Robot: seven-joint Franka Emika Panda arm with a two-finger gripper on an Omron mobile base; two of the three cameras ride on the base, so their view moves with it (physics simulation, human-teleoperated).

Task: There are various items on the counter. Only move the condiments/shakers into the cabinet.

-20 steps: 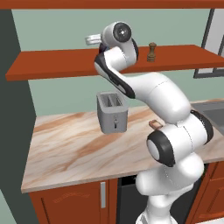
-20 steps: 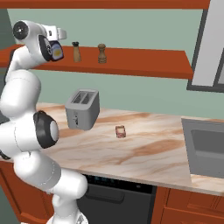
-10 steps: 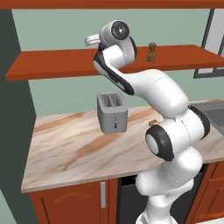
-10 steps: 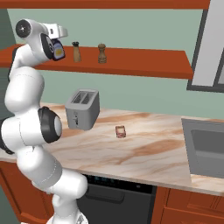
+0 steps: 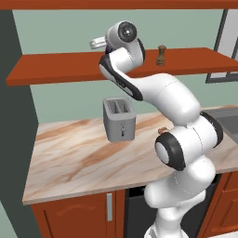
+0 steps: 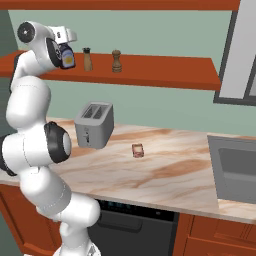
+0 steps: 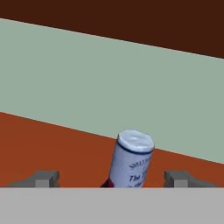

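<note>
My gripper [image 7: 111, 179] stood wide open around the bottle [image 7: 130, 159], fingers clear of it, dark bottle with yellow label and bluish cap, on the shelf [image 6: 165, 70] beside two shakers [image 6: 88, 59].

A steel sink [image 6: 235, 167] sits sunk into the far right. Below, a dark appliance front [image 6: 132, 227], perhaps a dishwasher, stands between red-brown cupboard doors [image 5: 76, 218].

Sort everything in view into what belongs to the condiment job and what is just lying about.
Job:
- sauce bottle, between the open claw tips
- light-wood shaker
- brown mill
- wall shelf
- counter

Lying about:
- toaster
- small orange-brown block
- sink
</note>
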